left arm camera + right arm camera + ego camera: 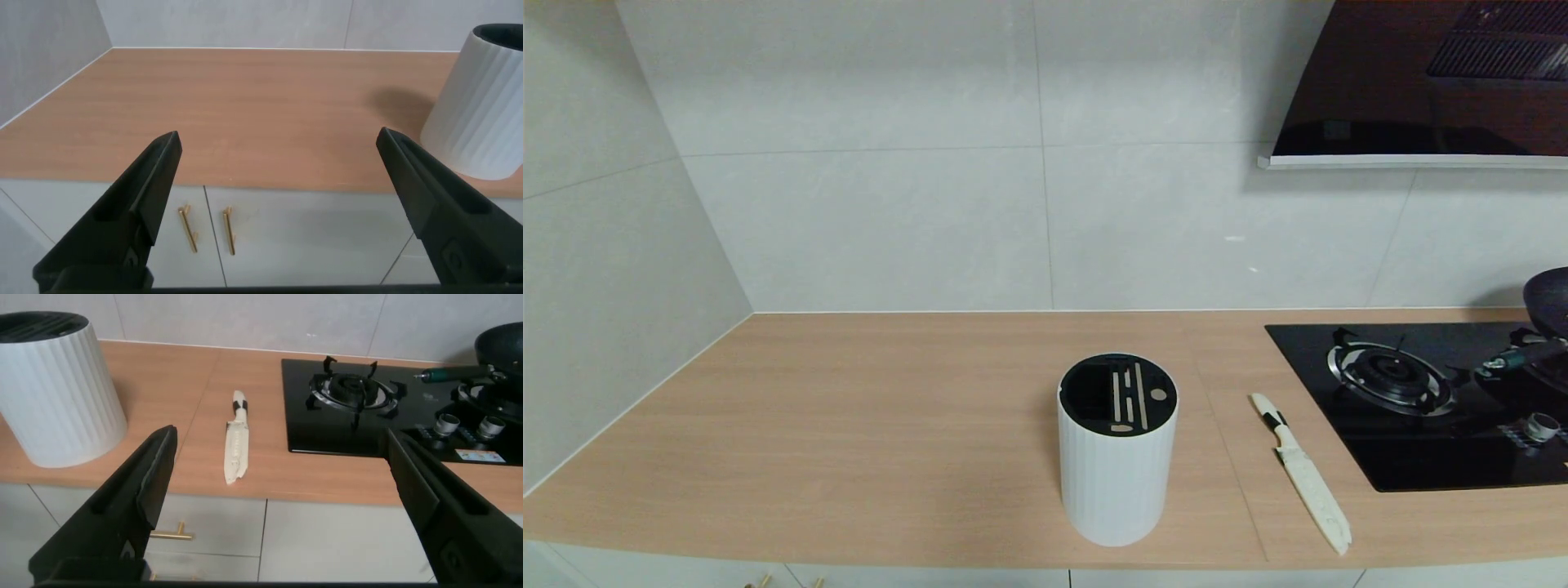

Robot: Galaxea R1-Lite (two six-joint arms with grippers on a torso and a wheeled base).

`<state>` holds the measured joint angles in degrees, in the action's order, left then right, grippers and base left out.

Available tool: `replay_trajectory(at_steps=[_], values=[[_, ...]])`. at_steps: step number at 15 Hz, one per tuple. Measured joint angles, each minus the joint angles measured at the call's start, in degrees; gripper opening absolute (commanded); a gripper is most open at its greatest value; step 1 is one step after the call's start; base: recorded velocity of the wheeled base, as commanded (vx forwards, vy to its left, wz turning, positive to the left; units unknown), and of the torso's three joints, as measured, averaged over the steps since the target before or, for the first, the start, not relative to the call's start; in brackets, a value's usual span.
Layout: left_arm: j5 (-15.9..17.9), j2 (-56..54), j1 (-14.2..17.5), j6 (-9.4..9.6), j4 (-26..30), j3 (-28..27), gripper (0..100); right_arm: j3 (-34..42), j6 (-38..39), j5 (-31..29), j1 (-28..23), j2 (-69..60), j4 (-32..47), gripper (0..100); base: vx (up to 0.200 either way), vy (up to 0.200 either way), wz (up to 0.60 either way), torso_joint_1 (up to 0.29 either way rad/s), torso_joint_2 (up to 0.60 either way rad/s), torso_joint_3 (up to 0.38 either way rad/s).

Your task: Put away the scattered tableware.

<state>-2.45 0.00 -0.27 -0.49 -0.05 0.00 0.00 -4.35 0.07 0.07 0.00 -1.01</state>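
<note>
A white ribbed cylindrical knife holder (1117, 451) with a black slotted top stands near the front edge of the wooden counter; it also shows as the holder (480, 102) and the holder (55, 388). A cream-white knife (1301, 470) with a black band on its handle lies flat on the counter to the holder's right, next to the hob; the knife (236, 446) points at the counter's front edge. My left gripper (278, 175) is open, off the counter's front edge, left of the holder. My right gripper (282, 478) is open, off the front edge, in front of the knife.
A black gas hob (1421, 400) with burners (1390, 376) fills the counter's right end, with a dark pan (1547, 298) on it. A range hood (1421, 82) hangs above. Tiled walls close the back and left. Cabinet doors with gold handles (208, 229) sit below the counter.
</note>
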Motion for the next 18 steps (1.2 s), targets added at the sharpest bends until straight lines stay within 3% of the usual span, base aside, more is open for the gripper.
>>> replay_trajectory(at_steps=[6, 9, 13, 18], values=[[0.0, 0.0, 0.0, 0.00, 0.0, 0.0, 100, -0.6, -1.1, -0.2, 0.0, 0.0, -1.9, 100, 0.000, 0.000, 0.00, 0.000, 0.00, 0.000], [0.0, 0.0, 0.0, -0.02, 0.0, 0.0, 100, -8.5, -0.5, 1.2, 0.3, 2.9, -0.6, 100, 0.000, 0.000, 0.00, 0.000, 0.00, 0.000], [0.0, 0.0, 0.0, -0.05, 0.0, 0.0, 100, -16.3, -0.3, 3.7, 0.6, 16.5, 0.5, 100, 0.000, 0.000, 0.00, 0.000, 0.00, 0.000], [0.0, 0.0, 0.0, -0.11, 0.0, 0.0, 100, -25.8, -0.4, 5.2, 3.0, 43.0, 0.1, 100, 0.000, 0.000, 0.00, 0.000, 0.00, 0.000]])
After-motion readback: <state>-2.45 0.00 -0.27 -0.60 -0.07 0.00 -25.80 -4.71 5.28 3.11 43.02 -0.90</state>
